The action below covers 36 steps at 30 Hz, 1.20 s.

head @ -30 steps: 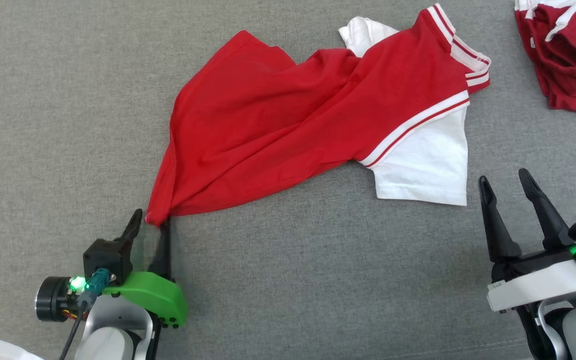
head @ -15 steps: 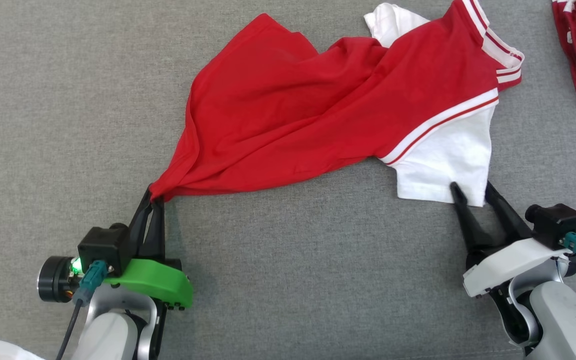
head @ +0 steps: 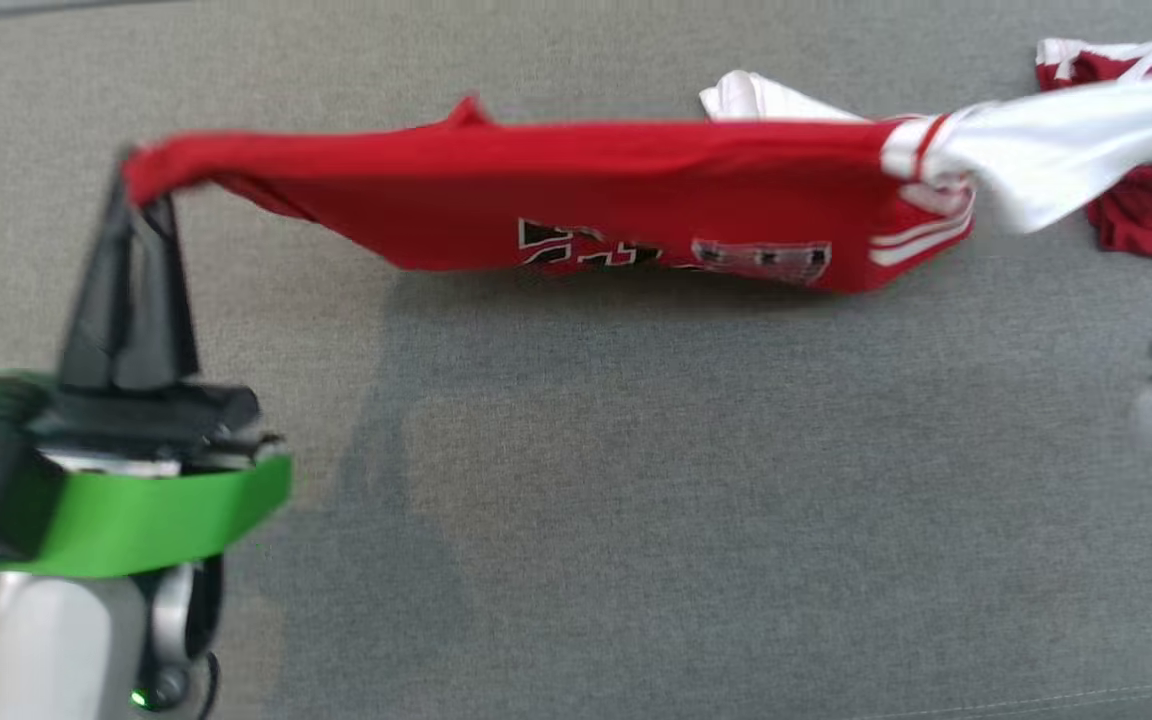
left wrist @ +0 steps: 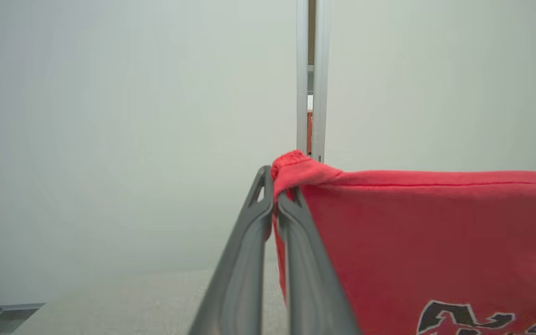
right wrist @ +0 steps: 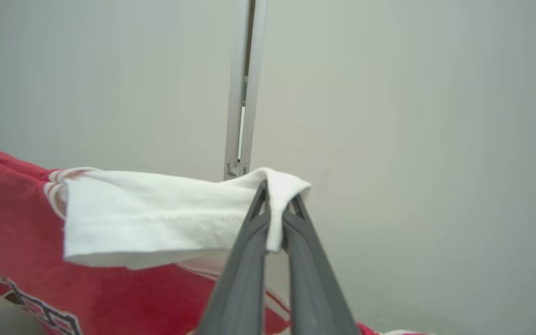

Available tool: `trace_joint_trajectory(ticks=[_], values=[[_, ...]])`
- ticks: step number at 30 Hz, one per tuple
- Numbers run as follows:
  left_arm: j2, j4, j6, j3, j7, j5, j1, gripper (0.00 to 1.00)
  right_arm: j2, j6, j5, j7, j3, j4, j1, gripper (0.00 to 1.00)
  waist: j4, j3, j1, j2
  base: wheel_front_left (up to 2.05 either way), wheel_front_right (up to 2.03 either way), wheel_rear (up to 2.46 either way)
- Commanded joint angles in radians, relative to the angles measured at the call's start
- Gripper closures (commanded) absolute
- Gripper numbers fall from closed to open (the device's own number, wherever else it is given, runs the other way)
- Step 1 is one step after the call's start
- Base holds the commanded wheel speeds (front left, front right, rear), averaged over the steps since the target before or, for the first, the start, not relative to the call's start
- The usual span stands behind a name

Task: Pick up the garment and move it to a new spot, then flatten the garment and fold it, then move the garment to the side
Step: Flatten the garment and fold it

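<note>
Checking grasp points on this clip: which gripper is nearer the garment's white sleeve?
Right. The right gripper is shut on the white sleeve itself; the left gripper pinches the red corner at the opposite end of the garment.

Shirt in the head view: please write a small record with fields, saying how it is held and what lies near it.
shirt: red with white sleeves, lifted and stretched out sideways, printed side toward the robot
left end effector: shut on a red corner of it
right end effector: shut on the white sleeve
lower edge: contact with the grey surface unclear
nearby: second red garment, crumpled, far right
</note>
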Motion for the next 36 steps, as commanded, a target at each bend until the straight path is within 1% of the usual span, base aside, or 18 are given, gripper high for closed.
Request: trace_joint_trajectory(ticks=[1, 5, 9, 12, 14, 18, 20, 22, 24, 27, 29, 32, 34, 36], values=[[0.02, -0.042, 0.006, 0.019, 0.003, 0.016, -0.043, 1.0, -0.019, 0.0, -0.017, 0.017, -0.031, -0.051, -0.034, 1.0, -0.012, -0.045, 0.0, 0.0, 0.0, 0.0, 0.0], [0.061, -0.163, 0.007, 0.066, 0.038, 0.035, -0.17, 1.0, -0.093, 0.0, -0.035, 0.08, -0.121, -0.206, -0.148, 1.0, -0.015, -0.084, 0.0, 0.0, 0.0, 0.0, 0.0], [0.096, -0.245, -0.006, 0.09, 0.094, 0.043, -0.293, 1.0, -0.164, -0.001, 0.0, 0.146, -0.159, -0.284, -0.271, 1.0, -0.021, -0.107, 0.0, 0.0, 0.0, 0.0, 0.0], [0.112, -0.27, -0.015, 0.092, 0.144, 0.035, -0.373, 1.0, -0.21, -0.001, 0.042, 0.197, -0.153, -0.295, -0.35, 1.0, -0.023, -0.109, 0.0, 0.0, 0.0, 0.0, 0.0], [0.115, -0.268, -0.022, 0.084, 0.168, 0.029, -0.413, 1.0, -0.229, -0.001, 0.067, 0.221, -0.142, -0.278, -0.385, 1.0, -0.023, -0.102, 0.0, 0.0, 0.0, 0.0, 0.0], [0.095, -0.205, -0.032, 0.061, 0.191, 0.0, -0.472, 1.0, -0.25, -0.001, 0.125, 0.242, -0.103, -0.211, -0.438, 1.0, -0.018, -0.069, 0.0, 0.0, 0.0, 0.0, 0.0], [0.076, -0.142, -0.046, 0.045, 0.18, -0.024, -0.511, 1.0, -0.256, -0.001, 0.159, 0.24, -0.063, -0.153, -0.47, 1.0, -0.015, -0.044, 0.0, 0.0, 0.0, 0.0, 0.0], [0.056, -0.042, -0.065, 0.028, 0.165, -0.049, -0.562, 1.0, -0.258, -0.001, 0.186, 0.227, -0.014, -0.082, -0.518, 1.0, -0.011, -0.015, 0.0, 0.0, 0.0, 0.0, 0.0], [0.028, 0.075, -0.085, 0.006, 0.144, -0.062, -0.626, 1.0, -0.251, -0.001, 0.208, 0.21, 0.043, -0.001, -0.591, 1.0, -0.007, 0.013, 0.0, 0.0, 0.0, 0.0, 0.0], [-0.014, 0.283, -0.115, -0.005, 0.075, -0.08, -0.762, 1.0, -0.23, -0.001, 0.225, 0.18, 0.132, 0.138, -0.733, 1.0, -0.003, 0.041, 0.0, 0.0, 0.0, 0.0, 0.0], [-0.037, 0.421, -0.13, -0.002, 0.022, -0.086, -0.859, 1.0, -0.205, -0.001, 0.234, 0.157, 0.186, 0.227, -0.839, 1.0, -0.002, 0.053, 0.0, 0.0, 0.0, 0.0, 0.0], [-0.054, 0.608, -0.143, 0.015, -0.043, -0.091, -0.974, 1.0, -0.158, -0.001, 0.242, 0.121, 0.259, 0.365, -0.964, 1.0, -0.014, 0.054, 0.0, 0.0, 0.0, 0.0, 0.0], [-0.055, 0.725, -0.15, 0.02, -0.061, -0.095, -1.039, 1.0, -0.126, -0.001, 0.247, 0.112, 0.316, 0.459, -1.034, 1.0, -0.027, 0.059, 0.0, 0.0, 0.0, 0.0, 0.0], [-0.059, 0.847, -0.155, 0.015, -0.058, -0.096, -1.065, 1.0, -0.093, -0.001, 0.25, 0.096, 0.367, 0.555, -1.074, 1.0, -0.037, 0.061, 0.0, 0.0, 0.0, 0.0, 0.0]])
